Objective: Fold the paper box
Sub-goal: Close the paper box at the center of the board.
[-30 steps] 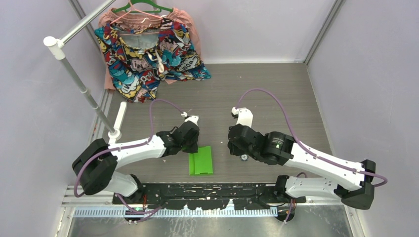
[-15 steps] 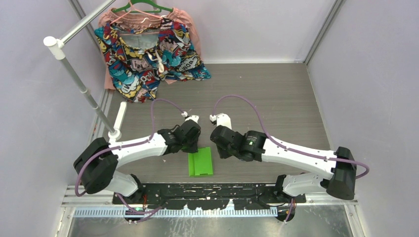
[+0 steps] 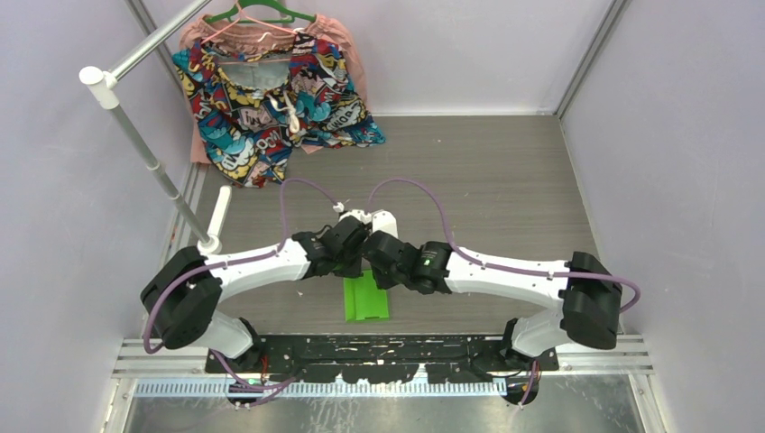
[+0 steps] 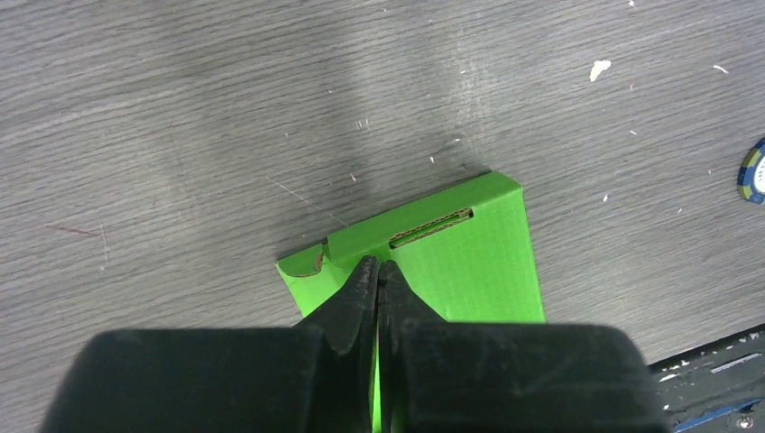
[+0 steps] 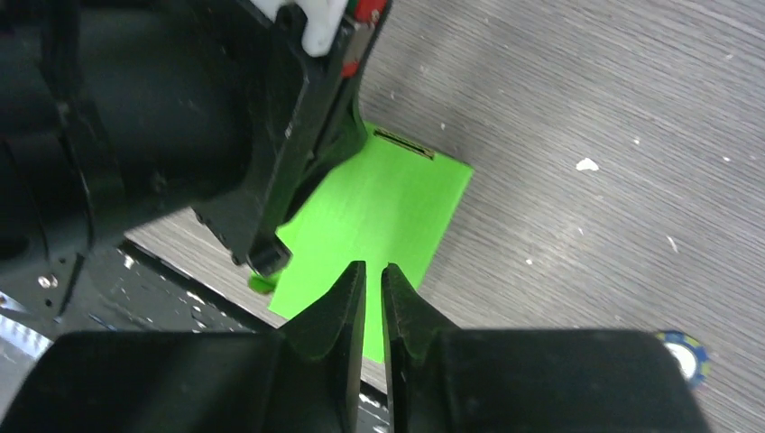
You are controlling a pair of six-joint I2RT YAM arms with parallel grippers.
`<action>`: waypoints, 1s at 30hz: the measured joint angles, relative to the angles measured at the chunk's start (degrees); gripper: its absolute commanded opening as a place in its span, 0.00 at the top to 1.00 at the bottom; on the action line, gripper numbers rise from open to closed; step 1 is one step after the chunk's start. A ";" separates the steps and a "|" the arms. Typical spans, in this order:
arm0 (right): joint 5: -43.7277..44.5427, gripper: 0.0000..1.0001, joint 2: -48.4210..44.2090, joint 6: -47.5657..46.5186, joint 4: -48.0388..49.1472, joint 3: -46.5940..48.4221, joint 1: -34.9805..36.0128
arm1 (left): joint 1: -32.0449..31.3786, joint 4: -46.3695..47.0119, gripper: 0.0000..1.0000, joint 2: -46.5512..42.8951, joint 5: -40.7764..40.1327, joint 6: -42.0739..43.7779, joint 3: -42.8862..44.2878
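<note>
1. The paper box (image 3: 366, 298) lies flat on the worktop (image 3: 505, 180), just in front of the arm bases. It is a lime-green card with a slot (image 4: 431, 227) near one end.
2. The left hand (image 4: 377, 266) has its fingers pressed together, tips down on the card just short of the slot. It seems to be a hold-down and should bear lightly.
3. The right hand (image 5: 373, 269) hovers over the card's middle, with a thin gap between its fingers and nothing in it.
4. For a clean fold, the right hand should catch a free edge rather than the flat face — then lift along the crease while the left pins beside it.
5. The hands are crowded close — a bump could skew the card.
</note>
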 measured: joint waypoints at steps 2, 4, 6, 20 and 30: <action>0.09 0.83 1.07 1.11 2.12 -0.04 0.00 | 0.02 0.55 1.00 -0.07 0.00 -0.46 -0.44; 0.17 0.84 2.19 1.84 4.81 -0.33 0.09 | 0.07 1.62 1.00 -0.42 0.02 -1.03 -1.22; 0.48 0.84 3.04 2.34 7.37 -0.72 0.63 | 0.20 3.21 1.00 -1.25 0.02 -1.57 -2.56; 6.03 0.87 7.04 6.80 16.04 -3.43 3.15 | 0.28 9.92 1.00 -4.31 0.17 -4.35 -7.72; 9.75 0.88 7.80 10.08 17.77 -5.27 5.40 | 0.07 11.87 1.00 -5.73 0.15 -4.22 -9.35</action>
